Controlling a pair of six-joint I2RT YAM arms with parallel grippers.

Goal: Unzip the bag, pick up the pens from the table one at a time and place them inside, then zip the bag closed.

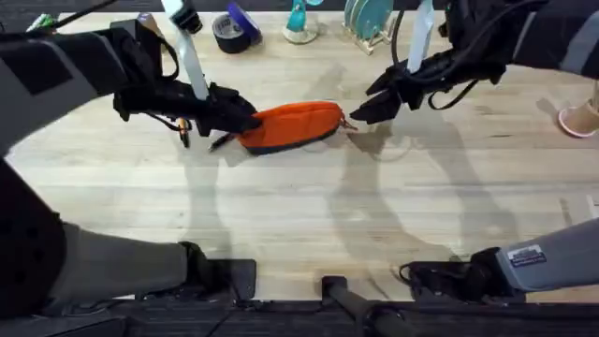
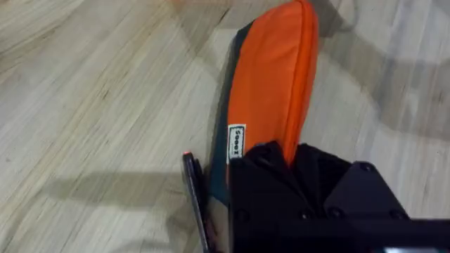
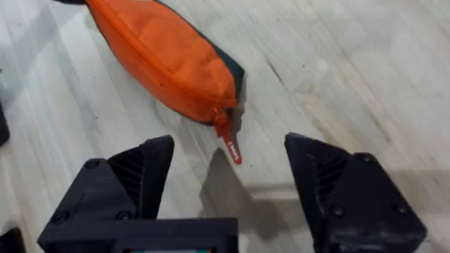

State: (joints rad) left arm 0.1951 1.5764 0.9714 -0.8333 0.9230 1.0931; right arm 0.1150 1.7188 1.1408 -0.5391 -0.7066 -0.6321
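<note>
Right jaws: your right gripper [image 3: 228,186] hangs spread wide just above the surface, its two black fingers [image 3: 144,169] well apart with nothing between them.
Zipper pull: the small red tab [image 3: 230,146] hangs above the wood between those fingers and just ahead of them, at the bag's end; you are not touching it.
Left jaws: your left gripper [image 1: 245,120] sits at the opposite end of the bag; it is clenched on the fabric.
Bag: the bag [image 1: 292,124] is held by your left gripper mid-surface between your two arms, orange face up, navy underside along its near edge, zipper shut.
Pens: a dark pen [image 2: 195,200] lies beside the bag's left end, next to your left gripper; another pen [image 1: 184,132] lies farther left, under the left arm.
Surface: light plank table [image 1: 309,211].
</note>
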